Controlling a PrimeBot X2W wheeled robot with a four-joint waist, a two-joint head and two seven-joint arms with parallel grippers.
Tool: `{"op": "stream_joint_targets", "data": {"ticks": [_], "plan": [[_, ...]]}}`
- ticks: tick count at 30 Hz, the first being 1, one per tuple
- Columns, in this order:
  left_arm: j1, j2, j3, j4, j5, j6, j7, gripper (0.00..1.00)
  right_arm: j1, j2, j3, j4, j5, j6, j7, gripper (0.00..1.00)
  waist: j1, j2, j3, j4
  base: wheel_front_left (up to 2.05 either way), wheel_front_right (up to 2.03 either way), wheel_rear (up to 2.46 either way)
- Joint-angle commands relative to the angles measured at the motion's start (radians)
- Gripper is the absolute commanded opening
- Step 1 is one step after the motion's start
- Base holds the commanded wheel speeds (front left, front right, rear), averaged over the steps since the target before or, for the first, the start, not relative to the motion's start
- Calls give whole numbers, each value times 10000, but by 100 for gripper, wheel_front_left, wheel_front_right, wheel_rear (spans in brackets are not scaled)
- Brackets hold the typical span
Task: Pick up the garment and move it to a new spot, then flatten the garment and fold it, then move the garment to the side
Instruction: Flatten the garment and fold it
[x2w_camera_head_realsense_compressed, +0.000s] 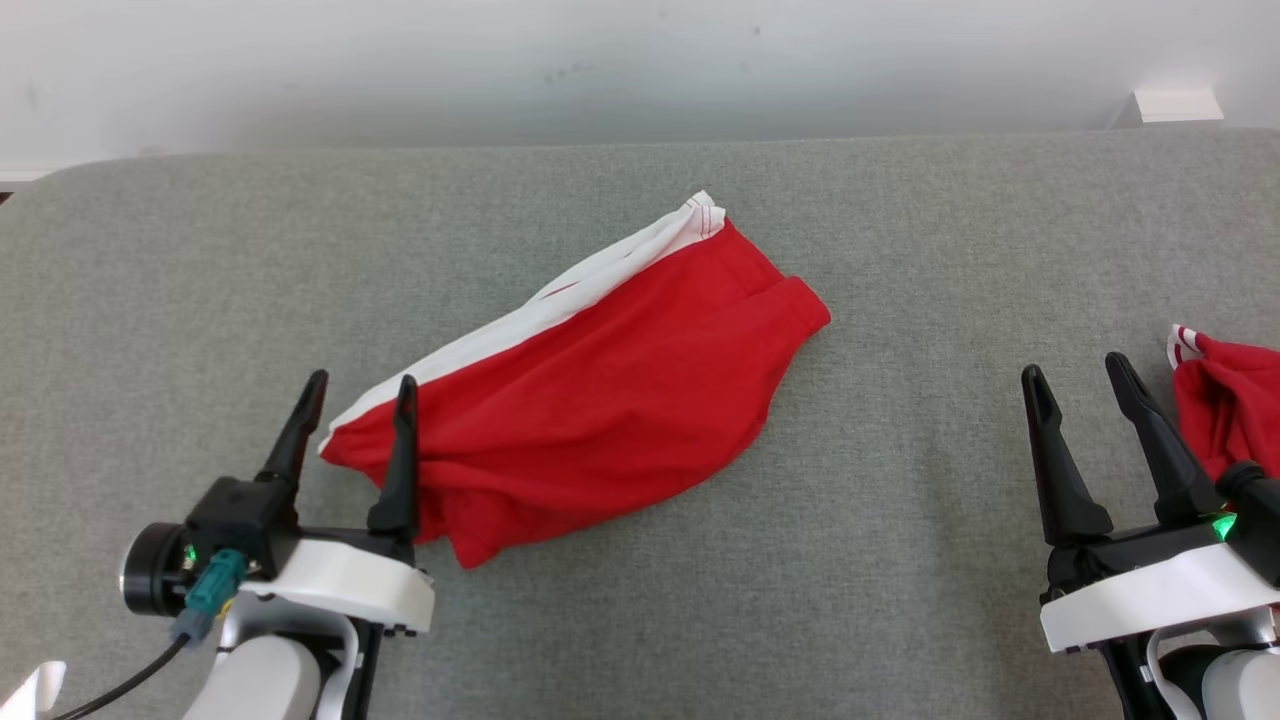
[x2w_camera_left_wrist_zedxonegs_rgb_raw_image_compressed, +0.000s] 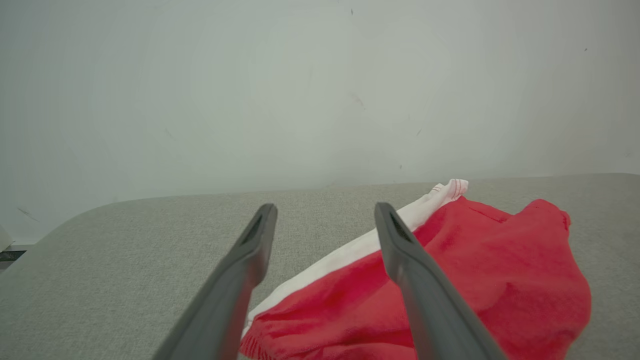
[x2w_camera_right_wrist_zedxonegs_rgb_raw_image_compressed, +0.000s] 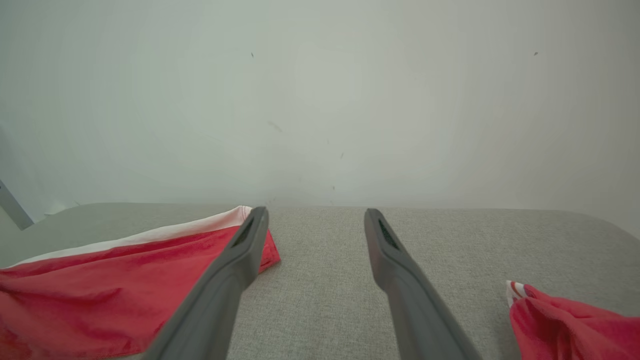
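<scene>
Your left gripper (x2w_camera_head_realsense_compressed: 360, 385) is empty, its fingers apart, at the near-left end of the red garment (x2w_camera_head_realsense_compressed: 600, 390). The garment lies rumpled across the middle of the grey worktop (x2w_camera_head_realsense_compressed: 900, 520), with its white band (x2w_camera_head_realsense_compressed: 560, 300) along the far edge. Your right gripper (x2w_camera_head_realsense_compressed: 1075, 370), also spread and empty, sits just beside a second red garment (x2w_camera_head_realsense_compressed: 1238, 410).

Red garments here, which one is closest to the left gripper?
The red garment with the broad white band, mid-surface; its corner lies right at the left gripper. The bunched red garment lies by the right gripper.
</scene>
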Motion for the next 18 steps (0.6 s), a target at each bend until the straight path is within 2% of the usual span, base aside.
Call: {"op": "stream_joint_targets", "data": {"ticks": [1, 10, 18], "plan": [[115, 86, 1, -9, -131, 44, 4, 100, 152, -8, -31, -71, -131, -30, 35, 100, 0, 0, -10, 11, 0, 0, 0], [-109, 30, -103, -78, -143, -11, -17, 100, -66, -114, -86, -37, -13, -30, 262, 100, 0, 0, 153, 217, 0, 0, 0], [-780, -365, -430, -237, 22, -158, -174, 100, -1403, -880, 443, 1300, 273, -30, 647, 100, 0, 0, 945, 1204, 0, 0, 0]]}}
